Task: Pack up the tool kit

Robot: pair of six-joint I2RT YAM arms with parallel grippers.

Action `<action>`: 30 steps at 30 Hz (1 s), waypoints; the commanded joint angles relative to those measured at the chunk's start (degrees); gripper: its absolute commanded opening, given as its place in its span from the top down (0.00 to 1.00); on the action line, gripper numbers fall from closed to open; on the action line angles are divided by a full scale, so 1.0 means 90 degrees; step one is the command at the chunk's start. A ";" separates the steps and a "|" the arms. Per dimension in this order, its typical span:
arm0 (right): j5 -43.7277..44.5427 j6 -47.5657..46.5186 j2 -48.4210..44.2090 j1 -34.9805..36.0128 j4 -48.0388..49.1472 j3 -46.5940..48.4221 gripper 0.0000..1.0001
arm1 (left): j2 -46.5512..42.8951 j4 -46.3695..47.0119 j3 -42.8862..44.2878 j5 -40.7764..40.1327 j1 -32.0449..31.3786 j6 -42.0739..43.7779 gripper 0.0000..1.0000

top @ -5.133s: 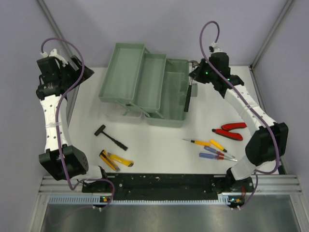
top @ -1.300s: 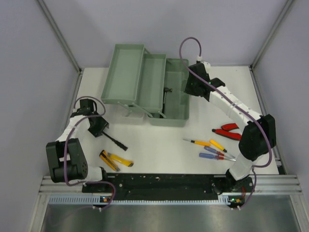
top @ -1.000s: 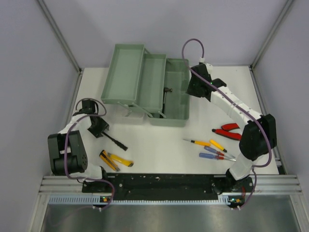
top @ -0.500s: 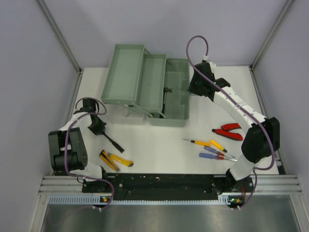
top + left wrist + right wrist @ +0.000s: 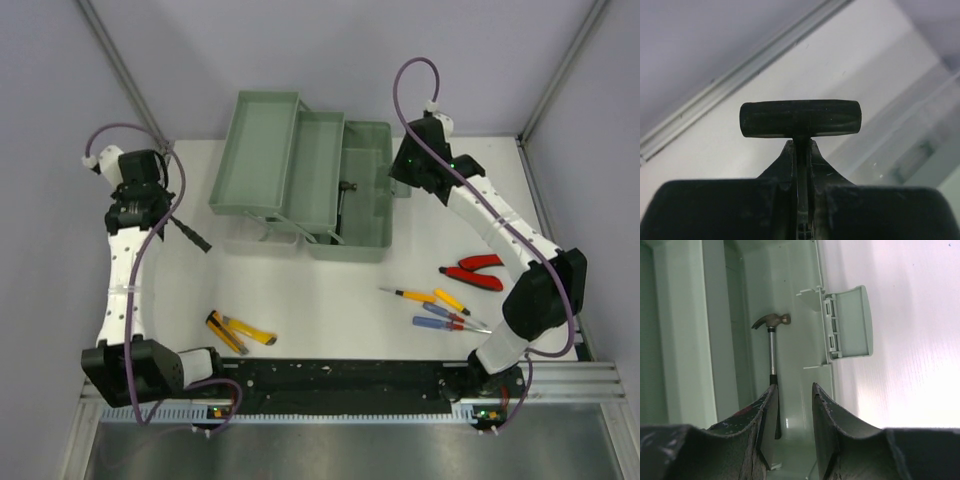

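Observation:
The sage-green toolbox (image 5: 262,150) stands spread wide at the back, and a claw hammer (image 5: 343,205) lies in its bottom bin (image 5: 792,330); the same hammer (image 5: 771,347) shows in the right wrist view. My left gripper (image 5: 165,215) is raised left of the box, shut on the shaft of a black mallet (image 5: 800,119), whose handle (image 5: 192,237) sticks out toward the box. The left gripper (image 5: 800,146) pinches just under the head. My right gripper (image 5: 398,180) hovers over the box's right rim, open (image 5: 794,387) and holding nothing.
Yellow utility knives lie near the front left. Red pliers (image 5: 475,270) and several screwdrivers (image 5: 435,308) lie at the front right. The box's latch flap (image 5: 847,322) juts right of its rim. Walls close in the left, back and right.
My left gripper closed on the black mallet on the table and carried it up and back to the left. The right gripper drew slightly right from over the box.

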 commanded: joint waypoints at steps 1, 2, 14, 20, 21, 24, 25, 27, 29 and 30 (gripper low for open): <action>-0.0044 -0.0091 -0.0351 -0.0067 0.0021 0.0371 0.67 | -0.0330 0.0201 0.1096 0.0107 -0.0020 0.0798 1.00; -0.0034 -0.0081 -0.0381 -0.0057 0.0021 0.0371 0.67 | -0.0320 0.0133 0.1388 0.0322 -0.0030 0.0925 1.00; -0.3260 -0.1136 -0.0937 -0.0067 0.1609 0.0216 0.40 | -0.0233 0.1263 0.2416 0.6392 -0.0498 0.0655 1.00; -0.6731 -0.0356 -0.0733 0.0205 0.3826 0.0283 0.18 | -0.0047 0.2884 0.2202 0.7911 -0.1454 -0.0078 1.00; -0.6994 -0.0364 -0.0723 0.0371 0.4062 0.0283 0.15 | -0.0018 0.3215 0.2163 0.8086 -0.1581 -0.0205 1.00; -0.7163 -0.0803 -0.0733 0.0870 0.4279 0.0351 0.11 | 0.0070 0.4523 0.1967 0.8604 -0.1768 -0.1054 1.00; -0.7202 -0.0814 -0.0732 0.0929 0.4337 0.0351 0.11 | 0.0109 0.4837 0.1919 0.8711 -0.1797 -0.1249 1.00; -0.7318 -0.0523 -0.0674 0.0988 0.4764 0.0283 0.12 | 0.0158 0.5287 0.1869 0.8926 -0.1885 -0.1592 1.00; -0.7504 -0.0210 -0.0557 0.1027 0.5146 0.0302 0.14 | 0.0197 0.5454 0.1898 0.9112 -0.2021 -0.1652 1.00; -0.7611 -0.0083 -0.0508 0.1056 0.5312 0.0332 0.15 | 0.0198 0.5455 0.1899 0.9122 -0.2080 -0.1632 1.00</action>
